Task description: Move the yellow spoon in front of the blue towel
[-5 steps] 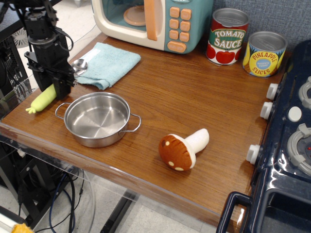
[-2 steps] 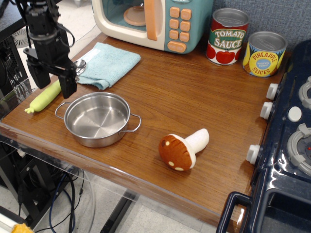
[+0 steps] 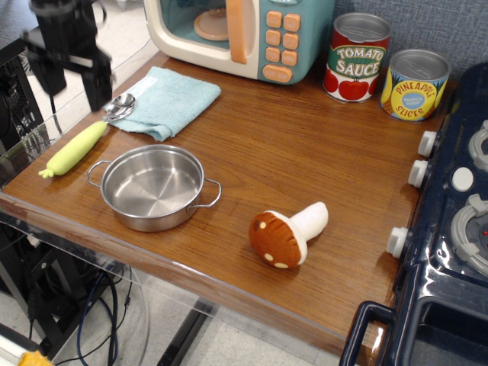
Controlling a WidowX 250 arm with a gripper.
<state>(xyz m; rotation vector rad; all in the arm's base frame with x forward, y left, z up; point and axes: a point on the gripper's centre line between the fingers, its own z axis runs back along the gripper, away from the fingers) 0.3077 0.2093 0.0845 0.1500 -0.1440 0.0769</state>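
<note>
The yellow spoon (image 3: 78, 145) lies on the table at the left edge, its pale yellow-green handle pointing toward the front left and its silver bowl resting against the blue towel's left edge. The blue towel (image 3: 166, 101) lies flat at the back left, in front of the toy microwave. My gripper (image 3: 70, 70) is black, blurred, raised above and behind the spoon at the far left. Its fingers stand apart with nothing between them.
A steel pot (image 3: 153, 186) stands just right of the spoon handle. A toy microwave (image 3: 240, 34) sits behind the towel. A plush mushroom (image 3: 287, 232) lies mid-table. Two cans, tomato sauce (image 3: 357, 57) and pineapple (image 3: 414, 84), stand at the back. A toy stove (image 3: 457, 213) is at the right.
My gripper has let go of the spoon and risen up and away from it. The spoon now lies free on the table, its whole length uncovered.
</note>
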